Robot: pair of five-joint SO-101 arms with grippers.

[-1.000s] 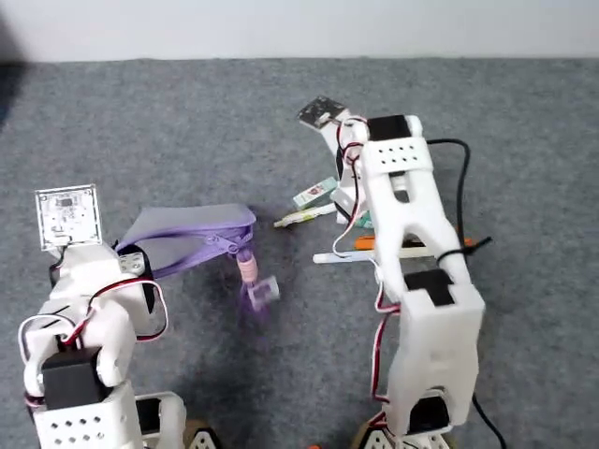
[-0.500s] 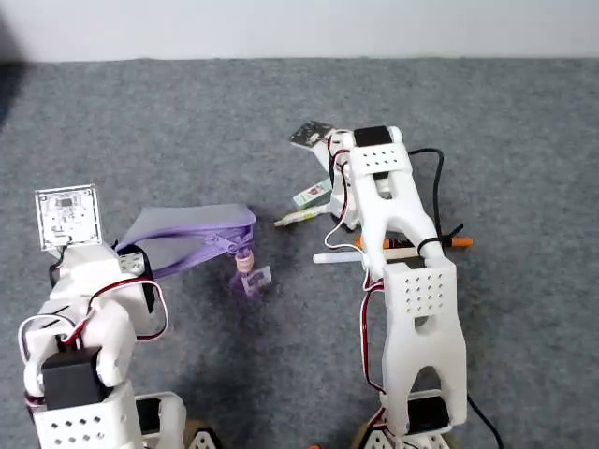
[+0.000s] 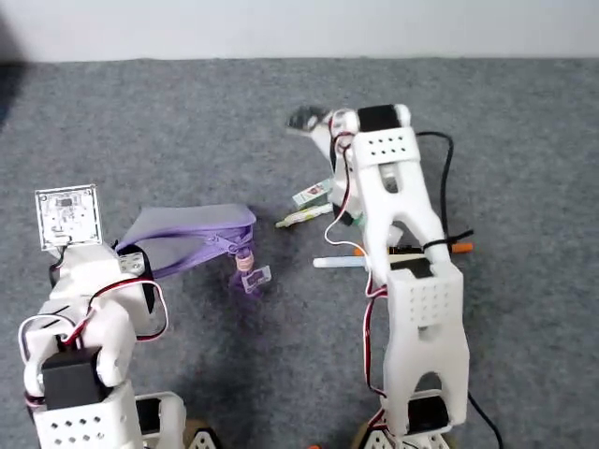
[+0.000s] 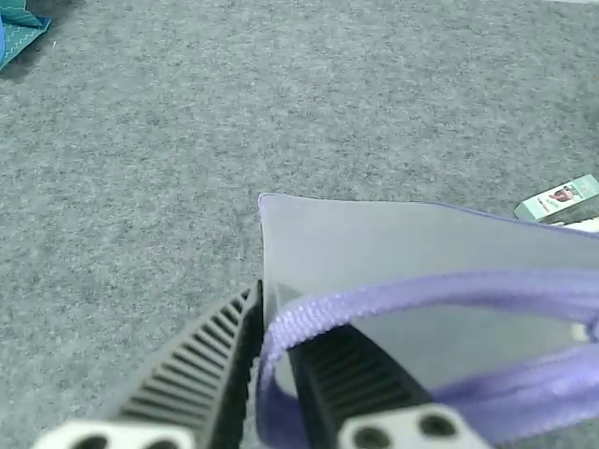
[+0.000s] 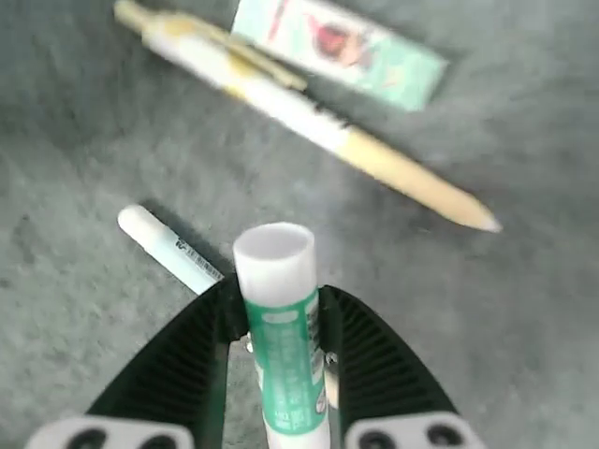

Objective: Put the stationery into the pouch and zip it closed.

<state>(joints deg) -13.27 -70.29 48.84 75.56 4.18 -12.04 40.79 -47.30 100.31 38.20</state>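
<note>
Firmly, right claw [image 5: 278, 301] grips a glue stick [image 5: 274, 262]; left claw [image 4: 268, 313] clamps the pouch [image 4: 393, 245] edge.

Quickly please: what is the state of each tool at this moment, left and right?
Left tool: closed on the rim of the purple pouch.
Right tool: closed on a green and white glue stick.

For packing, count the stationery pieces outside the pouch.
5: glue stick in the right gripper; eraser box, yellow pen and white pen on the table; orange pen under the right arm, which may hide more.
</note>
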